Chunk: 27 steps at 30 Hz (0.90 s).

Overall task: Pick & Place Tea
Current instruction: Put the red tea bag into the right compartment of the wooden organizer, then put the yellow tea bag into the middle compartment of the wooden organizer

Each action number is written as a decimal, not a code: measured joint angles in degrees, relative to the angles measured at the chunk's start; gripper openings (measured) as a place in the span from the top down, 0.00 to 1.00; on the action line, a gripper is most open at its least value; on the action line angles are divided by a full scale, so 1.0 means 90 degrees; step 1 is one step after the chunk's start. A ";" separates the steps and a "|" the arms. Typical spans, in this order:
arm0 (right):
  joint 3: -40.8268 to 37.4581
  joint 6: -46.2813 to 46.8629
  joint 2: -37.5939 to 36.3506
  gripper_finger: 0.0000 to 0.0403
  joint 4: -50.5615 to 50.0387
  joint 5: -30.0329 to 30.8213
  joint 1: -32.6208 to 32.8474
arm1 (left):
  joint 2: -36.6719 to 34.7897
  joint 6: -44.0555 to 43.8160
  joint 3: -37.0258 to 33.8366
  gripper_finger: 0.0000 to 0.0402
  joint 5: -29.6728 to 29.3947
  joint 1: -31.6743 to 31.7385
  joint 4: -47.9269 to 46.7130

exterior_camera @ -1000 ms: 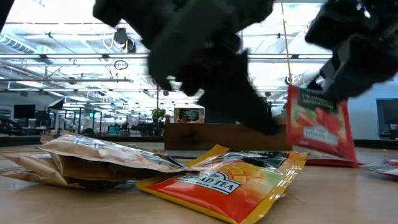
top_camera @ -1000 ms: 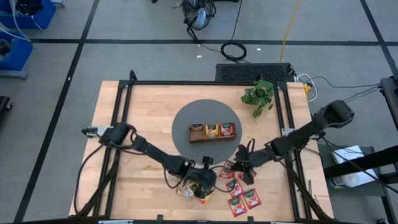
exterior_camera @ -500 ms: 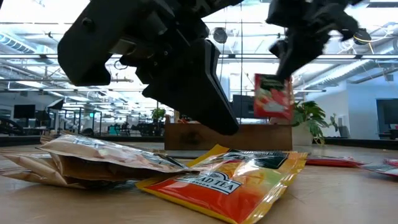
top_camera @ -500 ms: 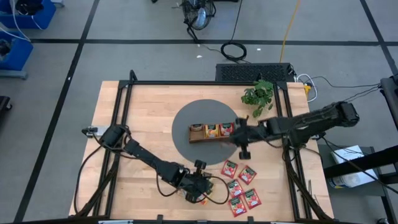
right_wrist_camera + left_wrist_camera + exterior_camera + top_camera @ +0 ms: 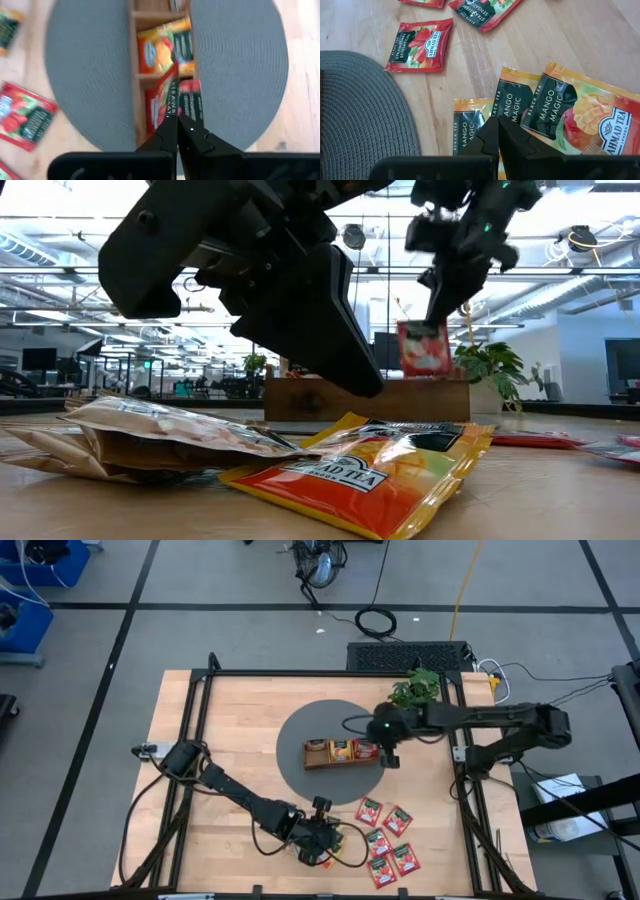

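My right gripper (image 5: 389, 757) hangs over the right end of the brown wooden tray (image 5: 309, 764), shut on a red tea sachet (image 5: 424, 348). The tray stands on a round grey mat (image 5: 295, 730) and holds cream, orange and red sachets in its three compartments. My left gripper (image 5: 322, 846) is shut near the table's front edge, just above orange-yellow mango sachets (image 5: 580, 117) that lie flat on the wood, and it touches none of them. Several red sachets (image 5: 385, 840) lie flat at the front right. My right gripper pinches the red sachet by its upper edge (image 5: 420, 328) between its two fingers, which slant down from above. The sachet hangs upright below the fingertips, clear of the tray. In the right wrist view it shows edge-on (image 5: 170, 100) over the tray's red compartment.
A small green plant (image 5: 415, 692) stands at the back right, close behind the right arm. Crumpled cream-brown sachets (image 5: 150, 430) and an orange one (image 5: 370, 470) lie near the table's front edge. A black frame rail (image 5: 330, 673) borders the tabletop.
My right gripper has lifted the red sachet clear of the pile at the front right. It has carried it up and toward the far edge to above the tray's right end, turning as it went. My left gripper has shifted slightly toward the near edge, still shut.
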 joint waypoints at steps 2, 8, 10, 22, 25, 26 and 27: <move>0.0002 -0.0118 0.0249 1.00 0.0059 0.0004 -0.0055 | 0.0000 -0.0015 0.0002 0.96 0.0000 0.0000 0.0004; -0.0002 -0.0312 0.0934 1.00 0.0131 0.0023 -0.0058 | 0.0000 -0.0020 0.0005 0.96 0.0000 0.0000 -0.0006; -0.0002 -0.0296 0.1066 1.00 0.0262 0.0037 -0.0058 | 0.0000 -0.0030 0.0005 0.96 0.0000 0.0000 -0.0021; -0.0007 0.0127 0.1001 0.87 0.0362 0.0870 0.0005 | -0.0005 -0.0105 0.0007 0.96 0.0000 -0.0010 -0.0182; -0.0008 0.0265 0.0823 0.79 0.0329 0.0858 0.0014 | -0.0005 -0.0106 0.0007 0.96 0.0000 -0.0010 -0.0171; -0.0007 0.0378 0.0746 0.76 0.0358 0.0856 0.0015 | -0.0005 -0.0131 0.0007 0.96 0.0000 -0.0010 -0.0166; -0.0007 0.0466 0.0651 0.73 0.0381 0.0860 0.0014 | -0.0005 -0.0211 0.0007 0.96 -0.0001 -0.0011 -0.0163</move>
